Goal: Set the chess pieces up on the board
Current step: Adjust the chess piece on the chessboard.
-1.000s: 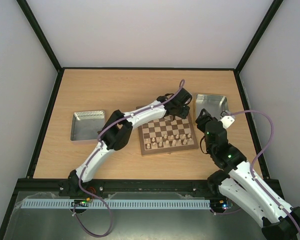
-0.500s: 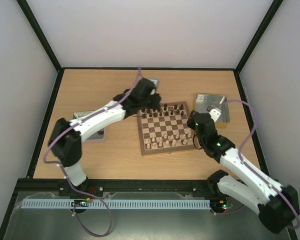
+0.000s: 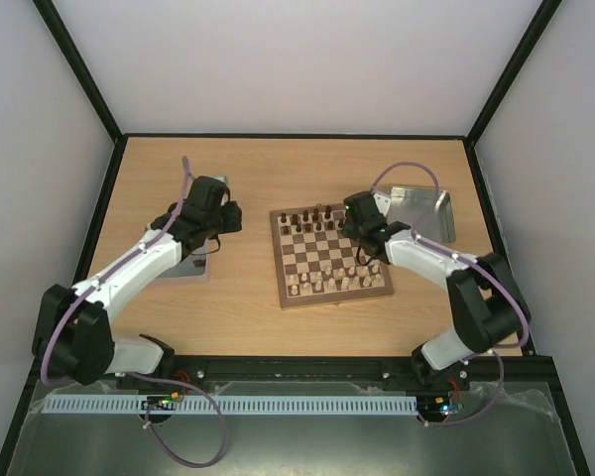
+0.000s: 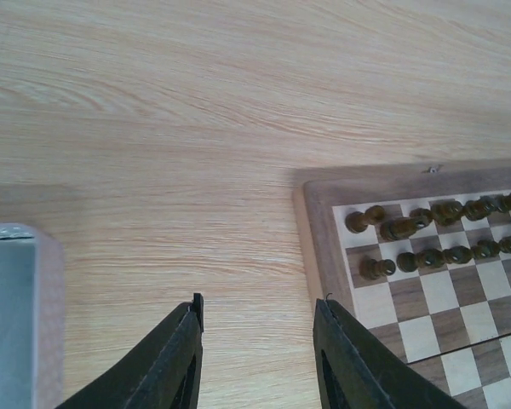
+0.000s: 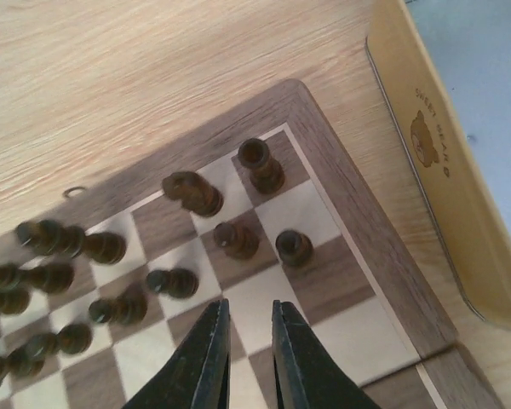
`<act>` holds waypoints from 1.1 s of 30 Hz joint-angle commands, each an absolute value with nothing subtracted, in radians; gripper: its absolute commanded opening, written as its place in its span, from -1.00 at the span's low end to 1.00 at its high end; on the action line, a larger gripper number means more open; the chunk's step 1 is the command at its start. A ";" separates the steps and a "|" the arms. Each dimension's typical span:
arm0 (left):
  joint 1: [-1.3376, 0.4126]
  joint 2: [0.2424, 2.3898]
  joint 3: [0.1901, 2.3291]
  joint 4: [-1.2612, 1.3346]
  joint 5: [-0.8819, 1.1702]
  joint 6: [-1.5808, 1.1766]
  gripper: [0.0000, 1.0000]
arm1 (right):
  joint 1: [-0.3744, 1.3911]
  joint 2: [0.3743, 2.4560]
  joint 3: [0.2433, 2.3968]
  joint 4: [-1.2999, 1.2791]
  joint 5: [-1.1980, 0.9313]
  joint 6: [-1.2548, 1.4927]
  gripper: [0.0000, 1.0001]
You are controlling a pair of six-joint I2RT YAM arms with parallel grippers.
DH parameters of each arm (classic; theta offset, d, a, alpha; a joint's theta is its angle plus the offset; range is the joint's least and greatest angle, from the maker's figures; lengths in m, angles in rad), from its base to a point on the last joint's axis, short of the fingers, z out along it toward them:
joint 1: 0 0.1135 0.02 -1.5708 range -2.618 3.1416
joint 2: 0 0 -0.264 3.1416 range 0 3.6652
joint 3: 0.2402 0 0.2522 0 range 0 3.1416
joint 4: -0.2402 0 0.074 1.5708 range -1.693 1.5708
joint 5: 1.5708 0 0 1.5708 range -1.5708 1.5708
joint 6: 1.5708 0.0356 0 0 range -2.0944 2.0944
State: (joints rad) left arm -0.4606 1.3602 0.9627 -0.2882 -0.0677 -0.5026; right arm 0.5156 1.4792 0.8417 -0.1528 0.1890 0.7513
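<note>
The board [image 3: 335,297] lies mid-table, with dark chess pieces [image 3: 312,216] in its two far rows and pale pieces [image 3: 332,278] along the near side. My right gripper [image 3: 363,226] hovers over the far right corner. In the right wrist view its gripper [image 5: 249,305] has the jaws a narrow gap apart, with nothing between them, just short of two dark pawns [image 5: 237,239]. A rook [image 5: 260,162] and a knight [image 5: 192,192] stand behind the pawns. My left gripper [image 4: 260,307] is open and empty over bare table, left of the board [image 4: 319,221] and its dark pieces [image 4: 434,213].
A metal tray [image 3: 421,210] sits right of the board, and its wall [image 5: 460,128] is close beside the right gripper. Another tray [image 3: 186,266] lies under the left arm, and its corner [image 4: 8,298] shows in the left wrist view. Black frame rails edge the table.
The left arm swung from the board's far edge out to the left, over the table by the left tray. The right arm moved in over the board's far right corner and its jaws narrowed.
</note>
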 commanded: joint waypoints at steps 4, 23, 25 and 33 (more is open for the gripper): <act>-0.373 1.276 0.902 -0.322 0.003 -0.513 -0.22 | 0.468 1.649 0.961 -0.255 0.179 0.659 -0.83; -0.324 1.252 0.877 -0.315 0.035 -0.520 -0.22 | 0.422 1.824 1.039 -0.274 0.216 0.603 -0.94; -0.323 1.252 0.879 -0.316 0.035 -0.521 -0.22 | 0.422 1.821 1.039 -0.273 0.218 0.600 -0.94; -0.310 1.247 0.884 -0.344 0.020 -0.538 -0.21 | 0.422 1.739 1.038 -0.272 0.126 0.581 -0.87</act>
